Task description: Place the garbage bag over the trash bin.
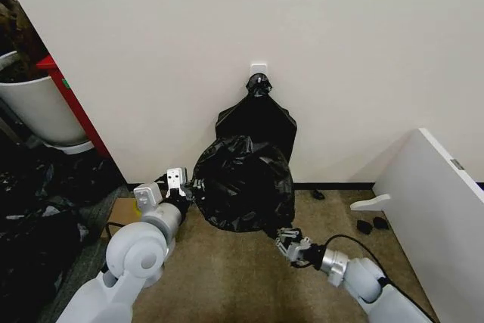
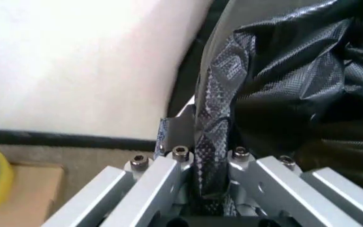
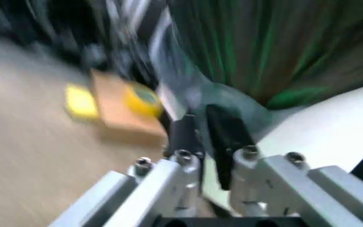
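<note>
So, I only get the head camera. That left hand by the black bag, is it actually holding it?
Observer: Yes. The left wrist view shows the left hand shut on a fold of the garbage bag.
Operator: And what's under the bag, near the right hand?
Observer: In the right wrist view a pale surface shows below the bag's edge, just ahead of the right hand. I cannot tell whether it's bin or wall.

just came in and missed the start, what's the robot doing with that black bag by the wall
The robot is working a thin, crinkly black plastic garbage bag that is held up bulging in front of the wall. The left gripper is shut on a fold of the bag at its left side. The right gripper is low at the bag's bottom right edge. A smooth black knotted bundle hangs on the wall behind it.
</note>
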`<state>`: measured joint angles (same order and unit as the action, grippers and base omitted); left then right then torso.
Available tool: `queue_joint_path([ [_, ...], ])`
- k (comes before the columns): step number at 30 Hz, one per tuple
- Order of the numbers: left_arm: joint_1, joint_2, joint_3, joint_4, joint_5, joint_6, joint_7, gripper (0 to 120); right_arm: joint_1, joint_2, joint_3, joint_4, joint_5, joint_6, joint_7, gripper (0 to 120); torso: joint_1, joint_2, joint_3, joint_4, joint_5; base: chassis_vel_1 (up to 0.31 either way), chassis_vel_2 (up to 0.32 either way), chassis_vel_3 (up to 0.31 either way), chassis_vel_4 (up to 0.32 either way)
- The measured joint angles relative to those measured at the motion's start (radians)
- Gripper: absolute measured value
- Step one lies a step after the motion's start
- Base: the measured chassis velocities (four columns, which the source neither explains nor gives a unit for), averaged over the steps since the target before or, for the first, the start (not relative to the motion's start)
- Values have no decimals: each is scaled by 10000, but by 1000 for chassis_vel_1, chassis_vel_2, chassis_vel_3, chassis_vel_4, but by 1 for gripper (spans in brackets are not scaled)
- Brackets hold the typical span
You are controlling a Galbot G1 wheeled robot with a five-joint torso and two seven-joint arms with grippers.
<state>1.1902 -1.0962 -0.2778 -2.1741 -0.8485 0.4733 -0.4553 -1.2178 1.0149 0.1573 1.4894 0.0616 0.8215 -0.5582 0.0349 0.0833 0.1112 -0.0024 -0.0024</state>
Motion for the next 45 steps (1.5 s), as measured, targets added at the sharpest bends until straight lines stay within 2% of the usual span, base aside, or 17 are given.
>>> queue_joint_path([
  [1,0,0,0,0,0,0,0,1,0,0,0,0,0,0,0,8,0,0,0,0,0,0,0,0,0],
  [4,54,26,153,443,1144,-728,344,1,-199,-255,192,-17,4007,10,-3207,25,0,0,0,3,1,0,0,0,0],
  [7,111,50,202,561,1456,-997,421,1,-438,-418,563,115,5199,-35,-4109,34,0,0,0,1,-2,0,0,0,0],
  [9,136,67,215,570,1499,-1042,433,1,-559,-463,680,280,5429,-92,-4107,38,0,0,0,0,-1,0,0,0,0],
  [11,280,110,248,569,1664,-1194,473,1,-977,-593,784,1180,5676,-402,-3086,48,0,0,0,-1,-2,0,0,0,0],
  [12,376,115,295,557,1854,-1301,523,1,-1344,-681,717,2214,5469,-819,-1551,53,0,1,-1,2,-2,0,0,0,0],
  [13,376,115,295,557,1854,-1301,523,1,-1344,-681,717,2214,5469,-819,-1551,53,0,1,-1,2,-2,0,0,0,0],
  [15,488,76,393,548,2107,-1447,593,1,-1692,-708,500,3506,4397,-1543,749,63,-1,1,-1,1,-3,0,0,0,0],
  [16,551,10,465,547,2256,-1509,621,1,-1866,-707,200,4446,3475,-2333,2427,69,0,0,-1,2,-2,0,0,0,0],
  [17,551,10,465,547,2256,-1509,621,1,-1866,-707,200,4446,3475,-2333,2427,69,0,0,-1,2,-2,0,0,0,0],
  [18,586,-45,510,564,2350,-1563,644,1,-1939,-707,-18,4914,3090,-2904,3382,68,-1,0,-1,3,-3,0,0,0,0],
  [19,650,-200,603,663,2580,-1750,703,1,-1978,-725,-722,5810,2669,-4573,5576,62,-2,1,-2,2,-4,0,0,0,0],
  [21,661,-234,618,687,2629,-1795,720,1,-1968,-734,-901,5984,2657,-4938,6004,61,-2,1,-1,2,-4,0,0,0,0],
  [24,790,-517,740,927,3069,-2406,984,1,-1617,-707,-2357,7052,3345,-7164,8683,43,-1,1,-1,2,-3,0,0,0,0],
  [31,848,-796,1042,1337,3876,-3141,1381,1,-602,-323,-3253,7201,4526,-8270,9754,21,-1,1,-1,3,0,0,0,0,0],
  [36,868,-760,1688,1598,4439,-3436,1511,1,767,-132,-3780,6381,4481,-8770,10259,0,-1,0,0,2,-2,0,0,0,0],
  [45,931,-819,2142,1741,4832,-3620,1554,1,1799,93,-4335,5564,3337,-10371,11569,0,0,0,0,0,-1,0,0,0,0],
])
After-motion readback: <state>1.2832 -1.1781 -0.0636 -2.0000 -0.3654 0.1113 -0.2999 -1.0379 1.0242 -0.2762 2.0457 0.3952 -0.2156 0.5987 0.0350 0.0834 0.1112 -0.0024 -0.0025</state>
